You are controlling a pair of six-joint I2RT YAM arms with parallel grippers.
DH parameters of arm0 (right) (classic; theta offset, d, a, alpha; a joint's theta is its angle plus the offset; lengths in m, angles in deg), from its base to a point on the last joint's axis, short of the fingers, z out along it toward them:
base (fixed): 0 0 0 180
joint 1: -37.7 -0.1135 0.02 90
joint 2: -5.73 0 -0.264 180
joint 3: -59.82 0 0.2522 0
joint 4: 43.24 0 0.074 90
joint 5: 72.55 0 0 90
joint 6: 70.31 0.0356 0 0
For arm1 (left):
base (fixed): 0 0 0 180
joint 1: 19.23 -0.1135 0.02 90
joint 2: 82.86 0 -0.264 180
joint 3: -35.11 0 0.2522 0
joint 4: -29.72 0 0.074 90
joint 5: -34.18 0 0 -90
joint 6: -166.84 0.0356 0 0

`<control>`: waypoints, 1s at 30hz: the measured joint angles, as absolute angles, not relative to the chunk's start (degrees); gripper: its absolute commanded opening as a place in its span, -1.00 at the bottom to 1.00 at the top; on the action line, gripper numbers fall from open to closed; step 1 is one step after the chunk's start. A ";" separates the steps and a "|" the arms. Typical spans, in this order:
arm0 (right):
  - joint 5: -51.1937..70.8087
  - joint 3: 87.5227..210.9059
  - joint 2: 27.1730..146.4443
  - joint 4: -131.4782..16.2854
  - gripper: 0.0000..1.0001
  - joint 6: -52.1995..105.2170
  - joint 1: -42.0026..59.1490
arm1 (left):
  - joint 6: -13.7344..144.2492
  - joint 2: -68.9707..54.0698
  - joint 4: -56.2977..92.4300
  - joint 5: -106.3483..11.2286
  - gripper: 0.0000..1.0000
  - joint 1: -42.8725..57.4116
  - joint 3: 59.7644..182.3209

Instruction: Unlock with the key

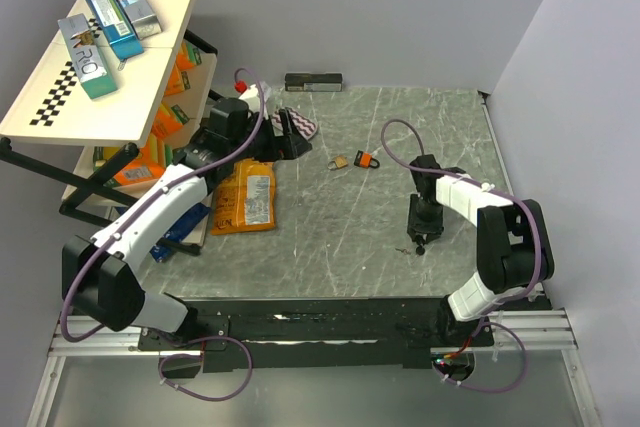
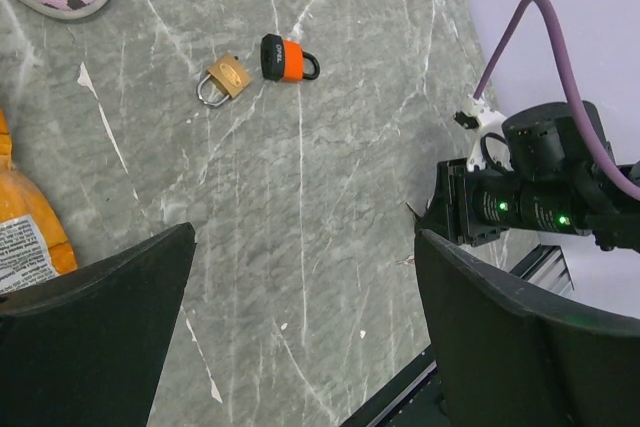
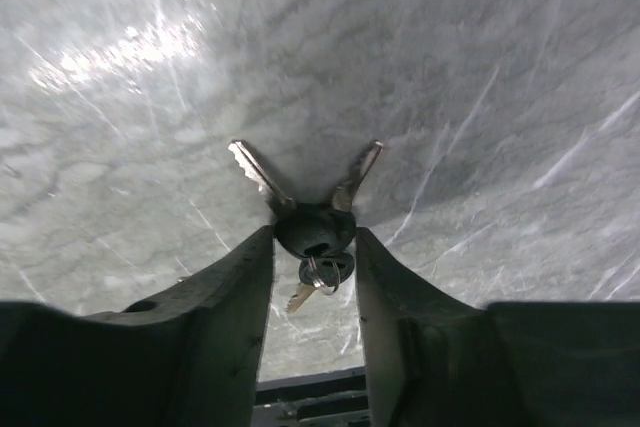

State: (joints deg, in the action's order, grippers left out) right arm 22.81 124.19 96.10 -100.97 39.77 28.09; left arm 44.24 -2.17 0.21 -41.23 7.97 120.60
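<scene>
**A:** Where is the key (image 3: 315,232)?

**B:** From above, it lies on the table (image 1: 330,247) beneath the right gripper (image 1: 422,243), well apart from the brass padlock (image 1: 341,162) and the orange padlock (image 1: 367,159).

**A:** Left wrist view?

**B:** The left gripper (image 2: 305,237) gapes wide and holds nothing.

**A:** Right wrist?

**B:** The fingers (image 3: 230,297) flank the black head, jaws half-narrowed. I cannot tell whether they pinch. The squeeze should land squarely on the head, with the blades free.
</scene>
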 measured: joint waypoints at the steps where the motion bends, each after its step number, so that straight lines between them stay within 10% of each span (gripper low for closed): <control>1: 22.90 124.36 96.10 -100.73 -0.20 39.70 28.09 | 44.24 -2.43 0.28 -41.23 0.93 7.97 120.31; 15: 21.22 125.22 96.53 -98.74 -1.00 36.03 28.09 | 43.21 -2.81 4.56 -41.01 0.93 7.99 118.61; 30: 11.27 127.36 92.90 -94.52 -1.00 30.04 25.19 | 38.88 -0.23 14.71 -36.03 0.93 7.97 116.73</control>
State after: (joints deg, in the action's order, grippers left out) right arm 11.27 127.36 92.90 -94.52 30.04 25.19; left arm 38.88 -0.23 14.71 -36.03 7.97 116.73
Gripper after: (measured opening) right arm 0.007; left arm 0.963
